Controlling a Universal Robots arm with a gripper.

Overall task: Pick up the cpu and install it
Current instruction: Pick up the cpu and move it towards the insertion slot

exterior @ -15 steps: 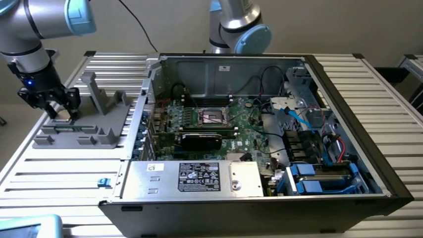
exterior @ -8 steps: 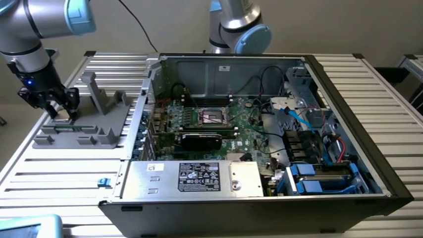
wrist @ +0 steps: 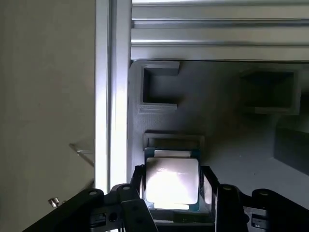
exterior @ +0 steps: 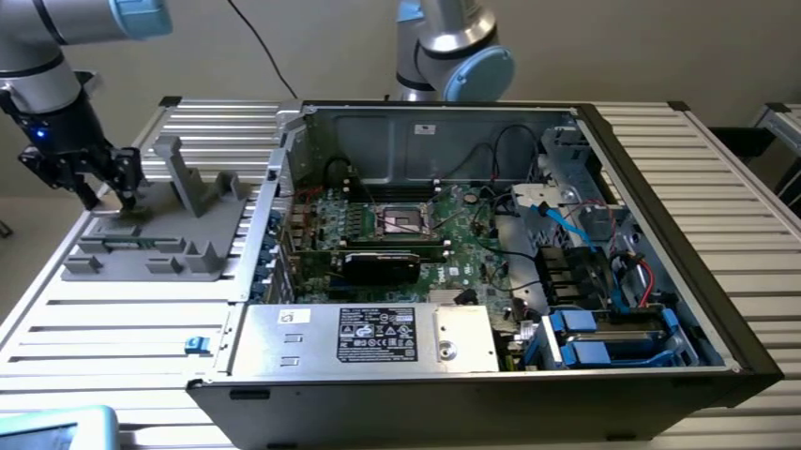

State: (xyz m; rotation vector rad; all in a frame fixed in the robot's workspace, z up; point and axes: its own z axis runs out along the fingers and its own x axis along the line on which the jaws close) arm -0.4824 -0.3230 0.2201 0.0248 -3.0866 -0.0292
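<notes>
The cpu [wrist: 172, 180], a small square chip with a shiny silver top, lies at a shallow pocket of the grey plastic fixture [wrist: 227, 130]. My gripper [wrist: 172, 189] has one dark finger [wrist: 139, 178] against each of two opposite edges of the chip, shut on it. In the exterior view the gripper [exterior: 111, 201] points down onto the far-left corner of the fixture [exterior: 163, 246]; the cpu is hidden under it there. The dark square socket [exterior: 403, 221] with its metal frame sits in the middle of the green motherboard [exterior: 470, 253] inside the open computer case.
The open computer case [exterior: 651, 187] takes up the middle and the exterior view's right, with cables, a drive cage and a power supply [exterior: 375, 336]. Upright grey fixture posts [exterior: 188, 173] stand beside my gripper. A second robot arm [exterior: 451, 56] stands behind the case. Everything rests on a ribbed aluminium table [exterior: 113, 328].
</notes>
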